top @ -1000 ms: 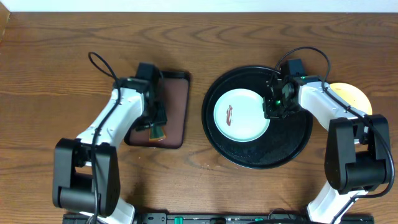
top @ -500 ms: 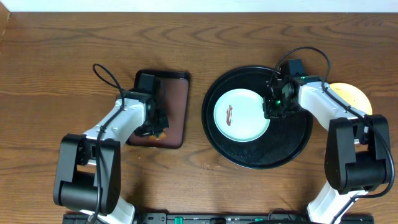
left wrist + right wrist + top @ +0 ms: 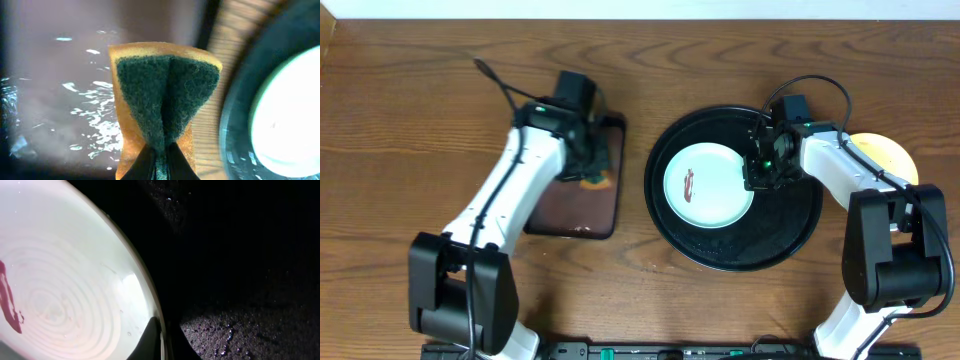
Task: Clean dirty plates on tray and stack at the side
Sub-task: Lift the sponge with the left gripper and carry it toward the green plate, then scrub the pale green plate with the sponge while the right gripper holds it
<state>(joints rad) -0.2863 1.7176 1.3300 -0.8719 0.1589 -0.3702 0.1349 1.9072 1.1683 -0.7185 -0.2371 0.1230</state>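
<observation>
A pale mint-white plate [image 3: 708,185] with a brown-red smear [image 3: 689,184] lies on the round black tray [image 3: 790,235]. My right gripper [image 3: 760,172] is shut on the plate's right rim; the right wrist view shows a finger on the rim [image 3: 155,337] and the smear [image 3: 10,305]. A pale yellow plate [image 3: 888,155] lies right of the tray, partly hidden by the right arm. My left gripper [image 3: 592,172] is shut on a sponge [image 3: 165,102], orange with a dark green scouring face, held above the right edge of the brown tray. No third plate is in view.
A rectangular dark brown tray [image 3: 582,200] with water on it [image 3: 95,120] lies left of the black tray. Wooden table [image 3: 400,120] all around. The black tray's rim [image 3: 235,125] shows at the right of the left wrist view.
My left gripper has lifted the sponge off the brown tray and moved it up and right, toward the black tray. The right arm and the plate have not moved.
</observation>
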